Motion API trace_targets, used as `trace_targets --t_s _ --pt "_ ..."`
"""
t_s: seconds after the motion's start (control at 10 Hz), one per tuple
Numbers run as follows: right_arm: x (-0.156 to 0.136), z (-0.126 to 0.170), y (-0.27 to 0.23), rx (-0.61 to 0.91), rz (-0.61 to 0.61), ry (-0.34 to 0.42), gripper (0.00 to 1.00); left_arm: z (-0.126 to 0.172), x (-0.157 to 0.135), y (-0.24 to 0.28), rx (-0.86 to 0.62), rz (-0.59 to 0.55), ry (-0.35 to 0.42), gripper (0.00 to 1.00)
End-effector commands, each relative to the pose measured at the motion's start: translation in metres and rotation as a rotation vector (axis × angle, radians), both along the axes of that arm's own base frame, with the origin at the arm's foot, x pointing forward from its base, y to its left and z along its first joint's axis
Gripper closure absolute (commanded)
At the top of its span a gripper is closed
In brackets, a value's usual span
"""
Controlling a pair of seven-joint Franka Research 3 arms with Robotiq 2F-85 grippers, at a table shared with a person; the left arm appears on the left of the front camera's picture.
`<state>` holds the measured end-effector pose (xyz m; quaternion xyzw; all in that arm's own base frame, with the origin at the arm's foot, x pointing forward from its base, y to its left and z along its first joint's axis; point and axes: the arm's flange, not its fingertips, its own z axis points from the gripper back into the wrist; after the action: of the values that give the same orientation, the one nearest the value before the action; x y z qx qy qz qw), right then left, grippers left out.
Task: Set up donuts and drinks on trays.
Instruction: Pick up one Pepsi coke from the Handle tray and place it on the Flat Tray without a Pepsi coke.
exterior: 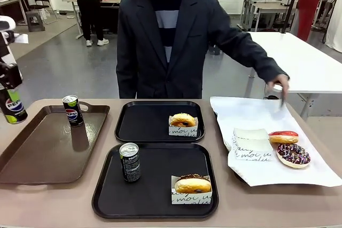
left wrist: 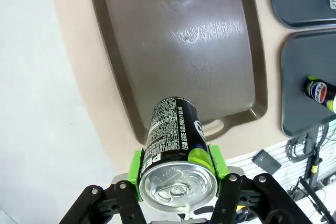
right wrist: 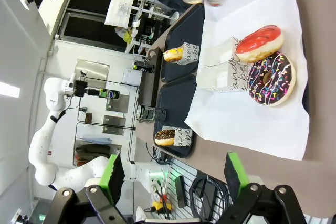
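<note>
Item one: left gripper, which we record as clamped, both green pads pressed to the sides of the held can. The can's silver top faces the wrist camera. In the front view the held can hangs in the air just left of the brown tray.

Item two: right gripper, which we record as spread wide with nothing between its pads, well apart from the food.

Item three: brown tray, handled, on the table at the left. A second can stands upright near its far edge.

Item four: near black tray. We list a third can upright at its left, and a near sleeved donut at its right front corner.

Item five: far black tray, just behind the near one, with a far sleeved donut at its right side.

Item six: white paper, spread at the right. On it we list a white sleeve with black script, a red donut just beside it, and a chocolate donut with sprinkles in front of the red one.

Item seven: person's hand, blurred, above the paper's far right corner.
</note>
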<state>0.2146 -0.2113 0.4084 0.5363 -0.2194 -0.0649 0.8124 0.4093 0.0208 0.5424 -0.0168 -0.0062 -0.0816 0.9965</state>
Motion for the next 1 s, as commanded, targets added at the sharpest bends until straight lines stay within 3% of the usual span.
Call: trace_targets --t_s 0.0,0.1,0.2,0.5,0.6,0.9 --pt "0.003 0.001 -0.001 0.019 -0.003 -0.031 0.00 -0.001 0.004 0.010 -0.031 0.016 -0.011 1.00" --pt "0.003 0.001 -0.001 0.019 -0.003 -0.031 0.00 -0.004 0.012 0.017 -0.038 0.043 -0.002 1.00" --pt "0.003 0.001 -0.001 0.019 -0.003 -0.031 0.00 0.006 -0.005 0.004 -0.005 0.007 -0.011 1.00" --pt "0.003 0.001 -0.001 0.019 -0.003 -0.031 0.00 0.006 -0.005 0.004 -0.005 0.007 -0.011 1.00" --pt "0.003 0.001 -0.001 0.019 -0.003 -0.031 0.00 0.001 -0.001 0.007 -0.009 0.012 -0.002 0.41" --pt "0.003 0.001 -0.001 0.019 -0.003 -0.031 0.00 0.012 0.008 -0.069 -0.001 -0.078 -0.099 0.41"
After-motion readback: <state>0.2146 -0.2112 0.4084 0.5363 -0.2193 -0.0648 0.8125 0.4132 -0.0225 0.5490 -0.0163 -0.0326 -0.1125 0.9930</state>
